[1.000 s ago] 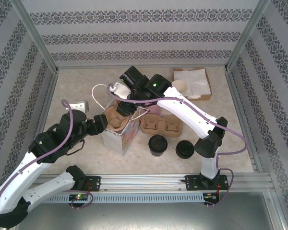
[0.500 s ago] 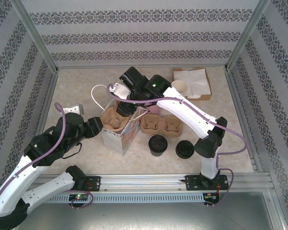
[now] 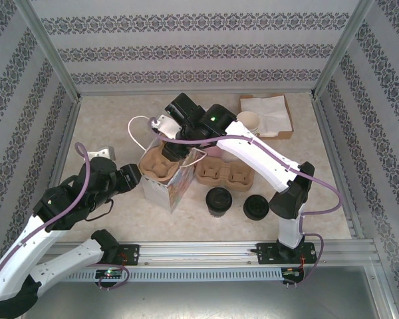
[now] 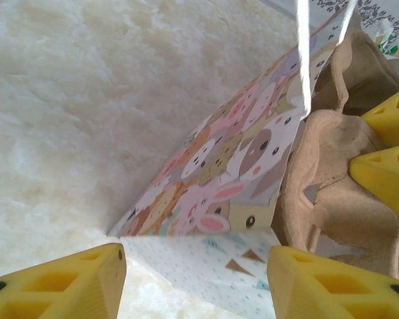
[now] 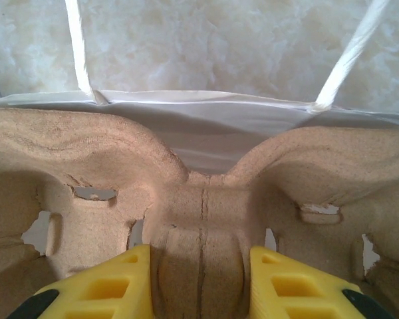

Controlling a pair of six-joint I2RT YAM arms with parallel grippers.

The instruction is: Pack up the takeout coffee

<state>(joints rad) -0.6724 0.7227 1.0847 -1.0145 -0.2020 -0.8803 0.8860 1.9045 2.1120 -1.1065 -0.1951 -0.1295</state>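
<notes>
A stack of black lids stands on the table right of the animal-print paper bag [image 3: 165,187]. A brown pulp cup carrier [image 3: 155,165] sits in the bag's open top. My right gripper [image 3: 172,150] is part open around the carrier's centre post [image 5: 201,252], with a yellow finger on each side of it. My left gripper [image 3: 137,174] is open at the bag's left side, the bag's printed wall [image 4: 229,176] just beyond its fingers [image 4: 63,282]. The right gripper's fingers [image 4: 391,166] rest on the carrier [image 4: 322,186].
A second pulp carrier [image 3: 224,174] lies right of the bag. Another black lid [image 3: 256,207] sits near the right arm's base. A stack of cream cups [image 3: 250,121] and a brown tray of napkins [image 3: 271,113] are at the back right. The bag's white handles [image 3: 134,129] stick up.
My left arm has drawn back to the left, and its gripper now sits a little off the bag's side. The right gripper and the carrier have barely moved.
</notes>
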